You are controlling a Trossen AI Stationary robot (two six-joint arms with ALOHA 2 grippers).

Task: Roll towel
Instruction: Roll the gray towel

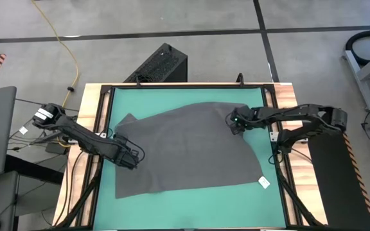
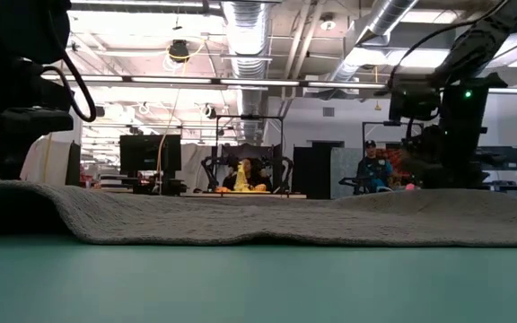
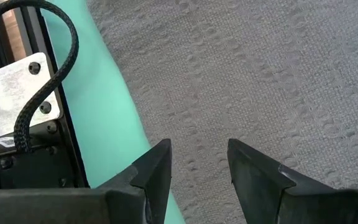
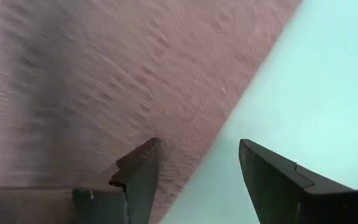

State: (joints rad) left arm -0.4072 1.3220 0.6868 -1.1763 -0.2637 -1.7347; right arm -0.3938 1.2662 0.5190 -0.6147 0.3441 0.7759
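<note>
The dark grey towel [image 1: 188, 144] lies spread flat on the green mat [image 1: 191, 199], skewed, with its small white tag [image 1: 264, 183] at the near right corner. My left gripper [image 1: 133, 160] is open over the towel's left edge [image 3: 135, 118]; its fingertips are both just inside that edge, some way above the cloth. My right gripper [image 1: 234, 122] is open over the towel's far right edge [image 4: 229, 118], one finger above the cloth and one above the bare mat. The low view shows the towel [image 2: 267, 215] as a low ridge across the table.
Black rails and wooden boards frame the mat on the left [image 1: 98, 135] and right [image 1: 275, 128]. A black box [image 1: 159, 64] stands beyond the far edge. Bare mat lies along the near edge [image 1: 191, 208]. People sit at desks in the room behind [image 2: 249, 175].
</note>
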